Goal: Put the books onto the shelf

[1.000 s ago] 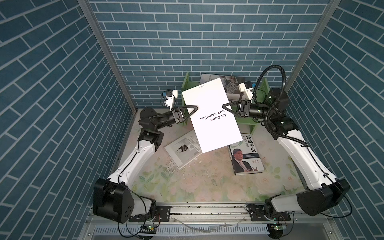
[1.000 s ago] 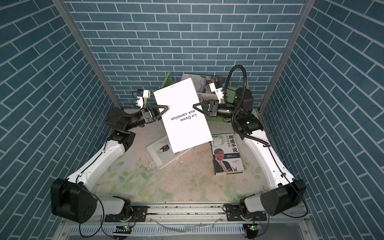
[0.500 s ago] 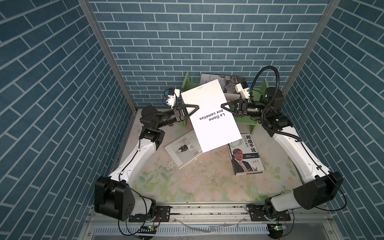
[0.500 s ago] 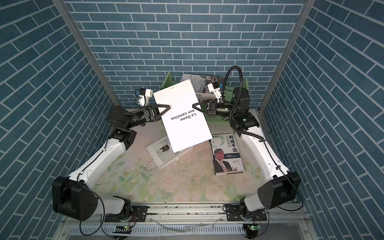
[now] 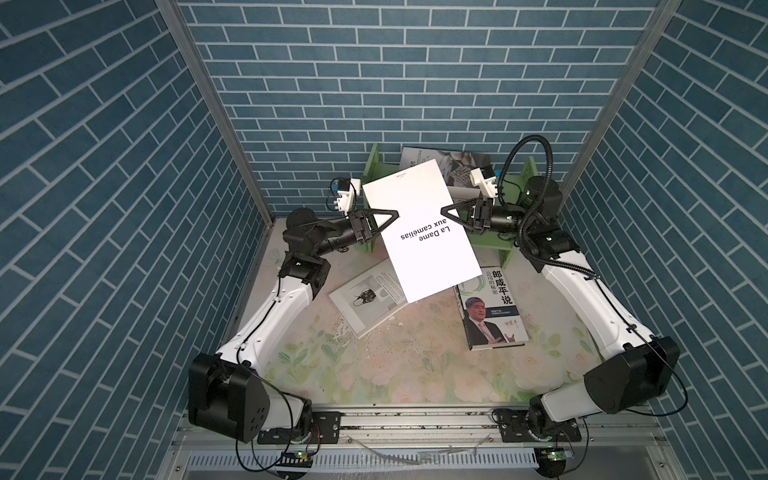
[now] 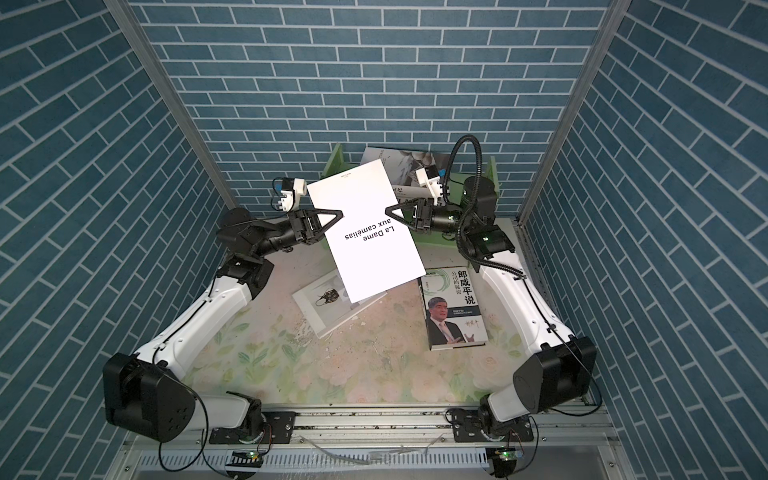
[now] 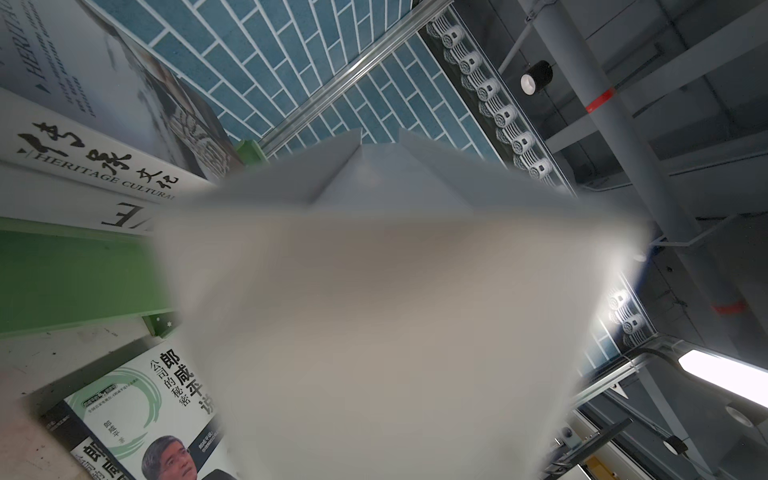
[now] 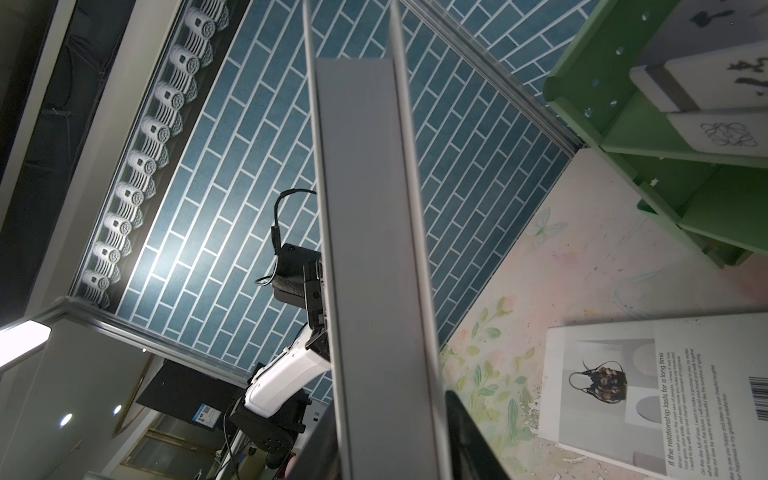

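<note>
Roughly halfway, by the look of it. Stowed on the shelf (image 5: 372,166), on its upper board: at least two books (image 5: 451,166), leaning. Held aloft just in front of the shelf, tilted: the white book (image 5: 419,249), clamped at one long edge by the left gripper (image 5: 395,213). At the opposite edge, toward the shelf's right panel, the right gripper (image 5: 444,210) — impossible to tell whether pinching or loose. Lying flat on the table (image 5: 415,365) in front of the shelf: the handbag book (image 5: 365,301) and the portrait book (image 5: 492,316). Open air above the shelf — tight only at its upright side panels and the leaning books.
</note>
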Action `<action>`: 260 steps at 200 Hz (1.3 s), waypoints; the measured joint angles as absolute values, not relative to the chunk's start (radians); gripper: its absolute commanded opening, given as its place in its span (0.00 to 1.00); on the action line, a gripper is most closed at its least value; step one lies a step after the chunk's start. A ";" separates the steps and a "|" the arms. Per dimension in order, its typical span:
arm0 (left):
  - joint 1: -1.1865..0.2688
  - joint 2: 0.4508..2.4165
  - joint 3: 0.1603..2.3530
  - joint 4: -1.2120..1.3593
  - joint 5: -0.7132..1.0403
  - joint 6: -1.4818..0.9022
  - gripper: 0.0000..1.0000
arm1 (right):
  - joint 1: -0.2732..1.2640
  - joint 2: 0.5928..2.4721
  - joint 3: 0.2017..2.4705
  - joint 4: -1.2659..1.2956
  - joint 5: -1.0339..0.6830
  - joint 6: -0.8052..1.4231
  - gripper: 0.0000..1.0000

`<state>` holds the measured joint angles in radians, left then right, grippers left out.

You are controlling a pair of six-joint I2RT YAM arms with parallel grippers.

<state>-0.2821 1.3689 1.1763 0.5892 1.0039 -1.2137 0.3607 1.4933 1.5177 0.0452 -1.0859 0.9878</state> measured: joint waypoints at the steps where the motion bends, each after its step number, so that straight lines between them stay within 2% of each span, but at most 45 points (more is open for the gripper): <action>1: -0.282 1.369 1.176 0.588 1.004 -1.213 0.22 | 0.361 1.494 1.517 0.045 -1.085 0.988 0.41; 76: -0.282 1.369 1.188 0.492 0.944 -1.188 0.19 | 0.360 1.493 1.508 0.068 -0.981 0.991 0.74; 117: -0.282 1.370 1.232 0.452 0.869 -1.211 0.19 | 0.342 1.454 1.493 0.005 -0.833 0.980 0.78; 174: -0.282 1.370 1.245 0.446 0.748 -1.279 0.19 | 0.257 1.286 1.375 -0.042 -0.598 0.971 0.81; 260: -0.282 1.369 1.370 0.350 0.487 -1.329 0.21 | 0.248 1.234 1.345 -0.024 -0.592 0.972 0.82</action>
<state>-0.2825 1.3693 1.3705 0.3504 0.4866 -1.3293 0.2481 1.2343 1.3449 -0.0242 -0.5919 0.9722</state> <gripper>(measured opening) 0.247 0.815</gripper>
